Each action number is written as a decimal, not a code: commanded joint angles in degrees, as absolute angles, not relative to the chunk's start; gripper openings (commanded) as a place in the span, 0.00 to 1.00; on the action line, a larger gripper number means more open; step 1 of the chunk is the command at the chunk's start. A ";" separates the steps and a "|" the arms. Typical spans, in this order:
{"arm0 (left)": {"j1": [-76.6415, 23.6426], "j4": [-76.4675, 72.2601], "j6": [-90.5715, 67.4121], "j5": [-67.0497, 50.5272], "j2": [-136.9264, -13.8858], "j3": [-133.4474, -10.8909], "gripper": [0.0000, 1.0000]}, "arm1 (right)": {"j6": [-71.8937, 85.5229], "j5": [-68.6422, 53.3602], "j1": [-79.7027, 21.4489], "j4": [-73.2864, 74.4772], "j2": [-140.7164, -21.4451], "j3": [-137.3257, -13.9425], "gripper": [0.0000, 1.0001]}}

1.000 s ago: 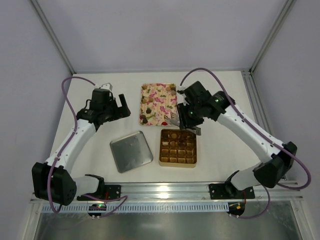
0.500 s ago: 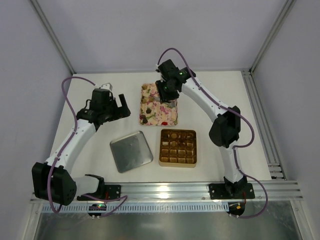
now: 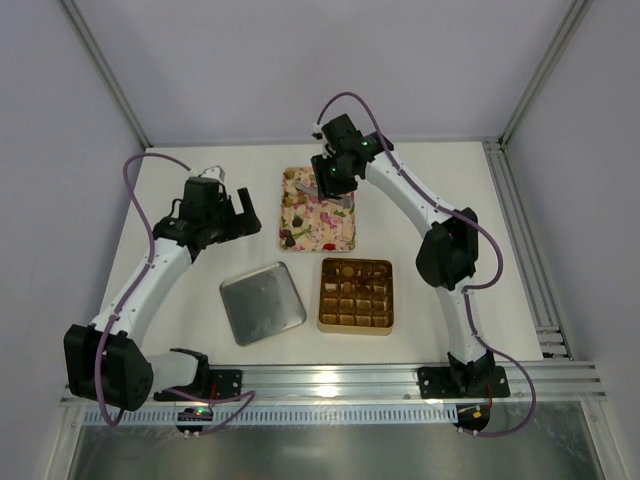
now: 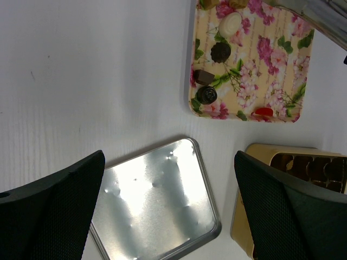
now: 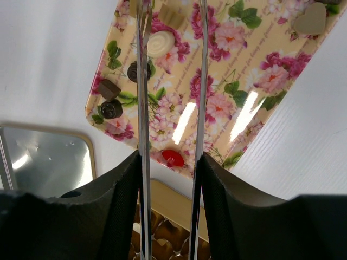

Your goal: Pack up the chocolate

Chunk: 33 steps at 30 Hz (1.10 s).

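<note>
The chocolate lies loose on the pink-and-cream floral tray (image 3: 318,212). In the right wrist view I see a cream round (image 5: 161,43), dark rounds (image 5: 111,109), a brown square (image 5: 108,89), a red sweet (image 5: 173,158) and a tan heart (image 5: 310,21). My right gripper (image 3: 335,178) (image 5: 169,179) is shut on metal tongs (image 5: 143,81) above the tray's far part. The tong blades stand apart with nothing between them where they show. My left gripper (image 3: 240,215) (image 4: 171,216) is open and empty, left of the tray. The gold box (image 3: 356,295) with grid cells sits in front of the tray.
A silver tin lid (image 3: 262,302) lies left of the gold box, under the left gripper's view (image 4: 157,200). The enclosure's metal frame posts rise at the back corners, and a rail runs along the table's right edge.
My right arm has swung from the gold box's far edge up to the far end of the floral tray, tongs still in it. The left arm has not moved.
</note>
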<state>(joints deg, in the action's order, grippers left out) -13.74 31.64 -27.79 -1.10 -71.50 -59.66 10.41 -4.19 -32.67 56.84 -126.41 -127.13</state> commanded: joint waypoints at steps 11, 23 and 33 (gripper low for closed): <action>-13.71 31.46 -26.72 -0.53 -71.19 -61.52 1.00 | 8.26 -5.37 -33.92 52.38 -129.11 -129.37 0.48; -13.62 31.55 -26.72 -0.70 -71.19 -61.52 1.00 | 7.56 -2.81 -35.25 53.61 -129.90 -128.23 0.44; -13.62 31.47 -26.72 -0.88 -71.28 -61.61 1.00 | 7.47 -1.67 -35.33 54.75 -129.73 -127.35 0.43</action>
<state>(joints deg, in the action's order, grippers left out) -13.74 31.66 -27.79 -1.10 -71.50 -59.66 8.05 -2.74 -35.05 54.83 -130.28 -127.04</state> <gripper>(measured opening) 0.996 0.435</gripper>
